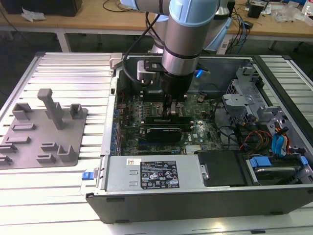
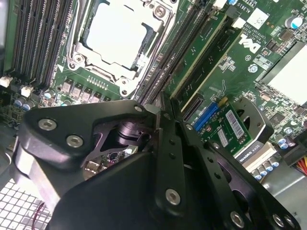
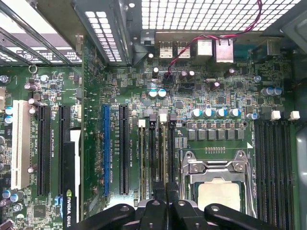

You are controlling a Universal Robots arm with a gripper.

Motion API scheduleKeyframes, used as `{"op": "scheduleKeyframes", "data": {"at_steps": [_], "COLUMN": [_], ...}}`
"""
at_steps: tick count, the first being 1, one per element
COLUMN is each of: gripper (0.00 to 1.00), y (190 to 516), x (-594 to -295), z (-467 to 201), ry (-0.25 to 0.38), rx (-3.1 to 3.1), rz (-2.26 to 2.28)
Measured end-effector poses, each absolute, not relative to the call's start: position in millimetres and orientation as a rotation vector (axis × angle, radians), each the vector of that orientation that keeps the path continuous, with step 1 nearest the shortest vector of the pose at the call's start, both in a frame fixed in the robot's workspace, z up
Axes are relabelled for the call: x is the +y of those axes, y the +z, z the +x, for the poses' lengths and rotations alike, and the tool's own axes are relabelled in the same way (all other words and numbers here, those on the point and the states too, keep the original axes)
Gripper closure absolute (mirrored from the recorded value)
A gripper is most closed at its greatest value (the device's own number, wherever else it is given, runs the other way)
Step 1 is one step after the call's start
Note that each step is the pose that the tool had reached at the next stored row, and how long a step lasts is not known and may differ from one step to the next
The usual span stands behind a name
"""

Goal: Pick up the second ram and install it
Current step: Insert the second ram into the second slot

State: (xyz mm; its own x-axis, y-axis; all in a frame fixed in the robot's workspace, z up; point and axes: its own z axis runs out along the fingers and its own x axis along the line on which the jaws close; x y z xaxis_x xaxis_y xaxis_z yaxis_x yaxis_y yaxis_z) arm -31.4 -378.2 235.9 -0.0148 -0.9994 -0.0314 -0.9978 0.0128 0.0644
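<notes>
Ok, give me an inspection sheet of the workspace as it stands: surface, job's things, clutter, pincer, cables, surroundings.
Surface: slatted table with the open case on it.
Job's things: second ram on edge along a board slot, its middle at the pincer; seating unclear.
Clutter: grey tray beside the case, at the exterior view's left; black card in the case.
Pincer: low in the case, apparently shut on the second ram.
Cables: red-black pair by the rear ports; bundle at the exterior view's right.
Surroundings: benches behind.
</notes>
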Motion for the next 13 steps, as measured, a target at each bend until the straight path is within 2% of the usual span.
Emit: {"op": "scheduleKeyframes", "data": {"at_steps": [13], "gripper": [0.91], "y": [233.2], "x": [-378.1], "z": [-31.3], "ry": [-0.107], "rx": [-2.221], "rz": [2.188]}}
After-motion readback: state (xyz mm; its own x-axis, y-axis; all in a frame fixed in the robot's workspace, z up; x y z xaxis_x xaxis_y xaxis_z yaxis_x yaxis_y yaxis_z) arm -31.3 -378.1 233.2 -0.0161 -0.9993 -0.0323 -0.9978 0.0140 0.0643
